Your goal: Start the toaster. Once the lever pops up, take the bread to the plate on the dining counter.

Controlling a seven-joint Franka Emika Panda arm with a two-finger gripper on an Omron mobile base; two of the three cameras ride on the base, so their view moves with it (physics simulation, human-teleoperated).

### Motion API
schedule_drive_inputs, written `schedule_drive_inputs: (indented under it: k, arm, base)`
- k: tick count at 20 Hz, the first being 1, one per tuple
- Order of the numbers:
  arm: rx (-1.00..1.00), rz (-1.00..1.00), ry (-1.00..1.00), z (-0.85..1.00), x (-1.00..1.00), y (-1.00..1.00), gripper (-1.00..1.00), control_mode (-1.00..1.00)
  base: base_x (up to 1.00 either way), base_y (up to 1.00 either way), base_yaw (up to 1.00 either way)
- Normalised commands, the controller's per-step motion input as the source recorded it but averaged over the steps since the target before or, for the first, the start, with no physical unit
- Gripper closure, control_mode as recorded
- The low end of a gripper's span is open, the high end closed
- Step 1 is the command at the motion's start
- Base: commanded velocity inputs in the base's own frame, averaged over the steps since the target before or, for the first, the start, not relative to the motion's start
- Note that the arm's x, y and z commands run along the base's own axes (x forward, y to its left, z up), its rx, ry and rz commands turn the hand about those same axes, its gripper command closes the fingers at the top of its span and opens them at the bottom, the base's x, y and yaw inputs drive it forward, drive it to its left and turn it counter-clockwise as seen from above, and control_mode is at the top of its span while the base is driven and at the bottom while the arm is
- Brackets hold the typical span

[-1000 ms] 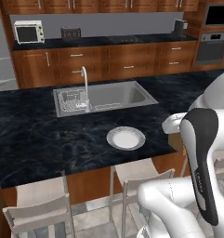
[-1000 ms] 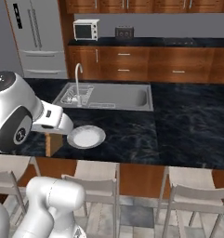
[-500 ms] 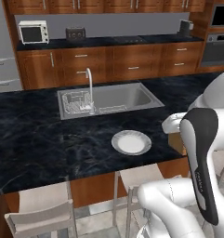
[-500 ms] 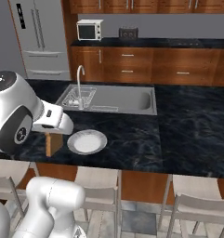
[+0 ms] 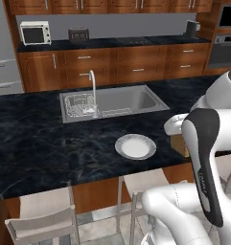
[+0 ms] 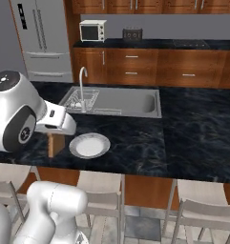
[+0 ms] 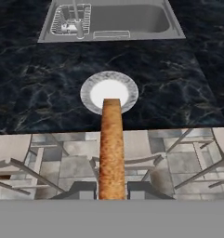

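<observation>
My gripper (image 7: 112, 189) is shut on the bread (image 7: 112, 148), a tan-brown slice seen edge-on between the two fingertips (image 7: 82, 189). The bread (image 6: 56, 144) hangs under my hand at the near edge of the dining counter (image 5: 35, 143), just short of the plate (image 7: 109, 92). That round white plate (image 5: 135, 146) (image 6: 89, 145) lies bare on the black stone in front of the sink. The toaster (image 5: 78, 34) (image 6: 132, 34) stands far off on the back counter; its lever is too small to make out.
The steel sink (image 5: 112, 103) with its tap (image 5: 93, 81) lies behind the plate. A cream toaster oven (image 5: 35, 33) and a fridge (image 6: 40, 38) stand at the back. Stools (image 5: 45, 220) (image 6: 202, 209) are tucked under the counter's near edge.
The whole scene has shifted slightly as the base moved, bringing the plate a little closer to my arm. The bread stays held in the gripper.
</observation>
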Motion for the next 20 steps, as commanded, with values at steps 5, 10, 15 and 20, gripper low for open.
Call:
schedule_drive_inputs:
  k: [5,10,15,20]
  arm:
    - [0.0,0.03,0.01,-0.04,0.72,0.23,1.0,-1.0]
    - [0.02,0.14,0.0,-0.23,0.51,0.02,1.0,-1.0]
    - [0.08,0.11,0.01,-0.2,0.49,0.0,1.0,-1.0]
    - [0.11,0.04,0.04,-0.26,0.5,0.0,1.0,-1.0]
  base:
    - [0.0,0.0,0.0]
    - [0.0,0.0,0.0]
    - [0.0,0.0,0.0]
    - [0.0,0.0,0.0]
